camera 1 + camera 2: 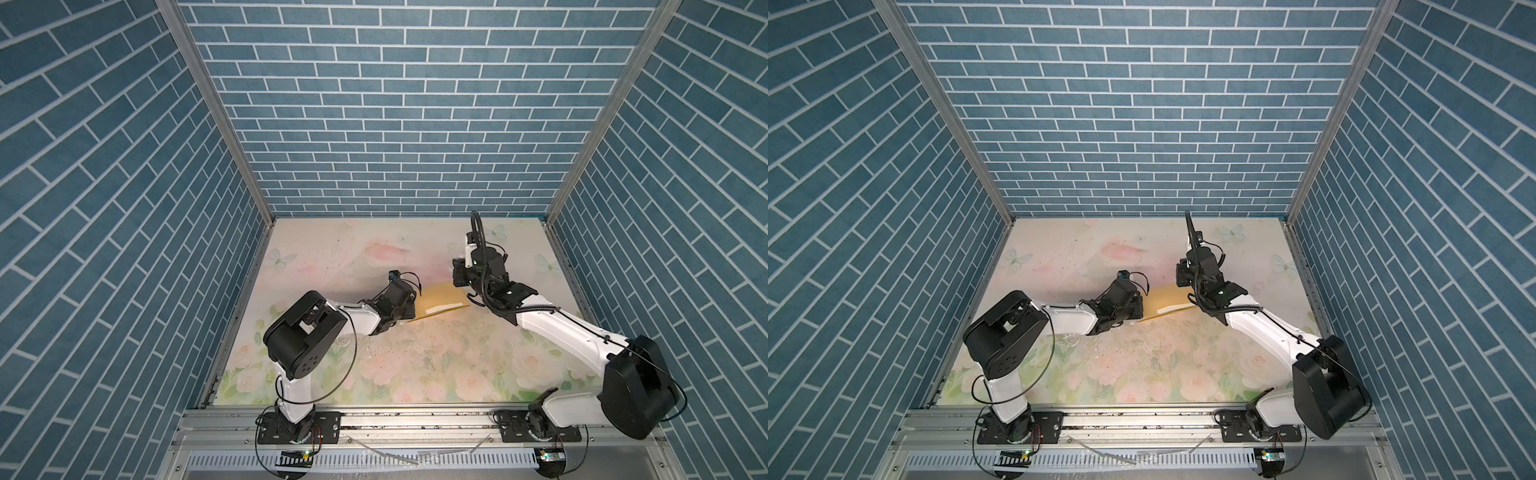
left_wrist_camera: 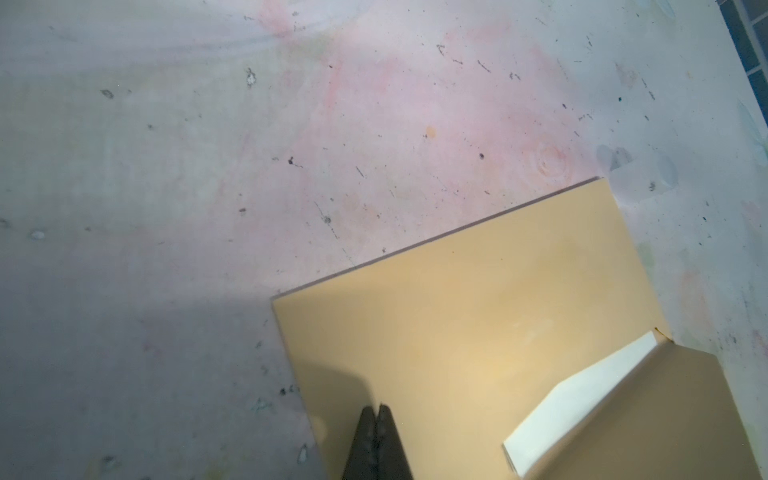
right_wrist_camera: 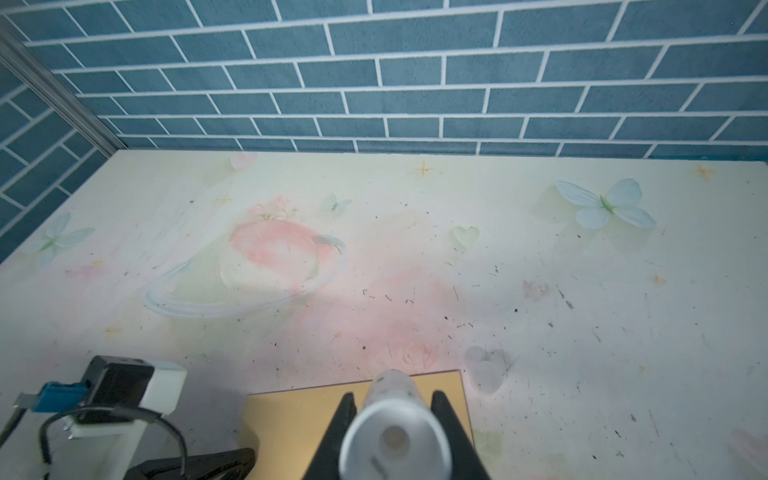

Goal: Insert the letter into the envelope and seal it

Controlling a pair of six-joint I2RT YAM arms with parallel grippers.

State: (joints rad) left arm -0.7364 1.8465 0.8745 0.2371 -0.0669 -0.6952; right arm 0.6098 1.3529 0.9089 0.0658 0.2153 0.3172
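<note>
Right tool (image 3: 395, 409) round white stick (image 3: 395, 432) (over envelope (image 3: 299, 415))

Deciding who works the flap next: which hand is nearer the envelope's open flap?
The left hand. The left hand, shut, rests on the envelope beside the flap; the right hand hovers over the far edge, gripping a white stick.
</note>
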